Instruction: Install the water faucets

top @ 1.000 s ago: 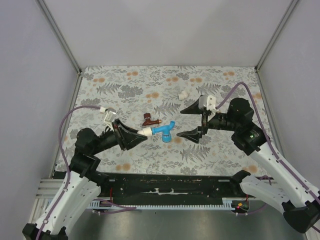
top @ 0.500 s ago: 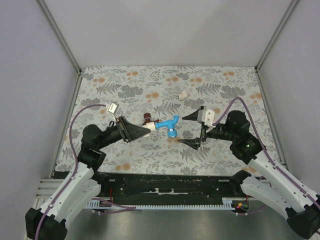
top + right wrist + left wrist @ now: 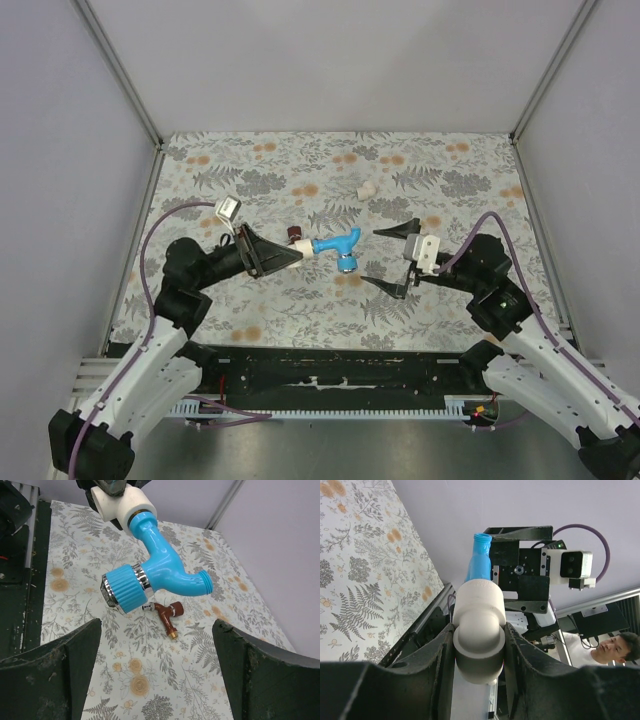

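Blue faucet (image 3: 337,244): your left gripper (image 3: 295,257), clenched on the white fitting (image 3: 479,625) at its inlet, holds it aloft towards your right gripper (image 3: 372,257), released wide, probably to twist it home; red-brown faucet (image 3: 167,615) lies on the table (image 3: 450,170) beneath.

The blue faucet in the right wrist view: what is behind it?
Behind the blue faucet the red-brown faucet lies on the floral table, apart from it. The blue one's rear end is covered by the white fitting, so its thread there cannot be seen.
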Action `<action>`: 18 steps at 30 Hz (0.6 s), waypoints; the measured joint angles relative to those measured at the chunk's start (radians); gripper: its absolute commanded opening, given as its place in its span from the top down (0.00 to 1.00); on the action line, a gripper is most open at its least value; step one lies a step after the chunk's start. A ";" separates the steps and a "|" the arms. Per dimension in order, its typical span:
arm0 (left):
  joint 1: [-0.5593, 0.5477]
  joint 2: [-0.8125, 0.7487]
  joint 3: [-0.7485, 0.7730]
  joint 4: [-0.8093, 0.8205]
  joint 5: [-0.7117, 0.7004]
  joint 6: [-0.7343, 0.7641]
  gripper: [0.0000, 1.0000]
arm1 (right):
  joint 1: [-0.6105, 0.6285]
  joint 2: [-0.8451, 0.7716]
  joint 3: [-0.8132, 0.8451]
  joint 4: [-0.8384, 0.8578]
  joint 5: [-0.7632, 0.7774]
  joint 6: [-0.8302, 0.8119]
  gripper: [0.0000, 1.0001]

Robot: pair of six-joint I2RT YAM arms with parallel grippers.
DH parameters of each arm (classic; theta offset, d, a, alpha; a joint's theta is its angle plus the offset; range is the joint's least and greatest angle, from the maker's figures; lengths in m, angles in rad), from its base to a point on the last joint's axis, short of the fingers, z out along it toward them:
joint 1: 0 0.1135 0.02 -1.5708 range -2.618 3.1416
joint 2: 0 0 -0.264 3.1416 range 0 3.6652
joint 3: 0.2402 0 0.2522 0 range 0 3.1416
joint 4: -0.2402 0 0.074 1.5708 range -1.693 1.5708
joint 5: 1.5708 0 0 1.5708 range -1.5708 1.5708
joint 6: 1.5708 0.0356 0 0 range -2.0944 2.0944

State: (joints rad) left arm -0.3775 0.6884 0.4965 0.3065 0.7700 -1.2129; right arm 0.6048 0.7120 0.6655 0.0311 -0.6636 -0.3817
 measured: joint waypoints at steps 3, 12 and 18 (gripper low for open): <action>0.000 0.023 0.026 -0.029 0.011 0.000 0.98 | 0.000 -0.012 -0.022 0.018 0.014 -0.045 0.02; 0.001 0.117 0.116 -0.137 0.085 -0.003 0.98 | 0.011 -0.005 -0.025 0.048 0.002 -0.229 0.02; 0.010 0.158 0.145 -0.164 0.098 -0.003 0.98 | 0.013 0.018 -0.025 0.051 -0.017 -0.332 0.02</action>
State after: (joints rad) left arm -0.3672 0.8463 0.6411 0.1429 0.8677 -1.2160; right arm 0.6174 0.7300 0.6407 0.0822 -0.6804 -0.7136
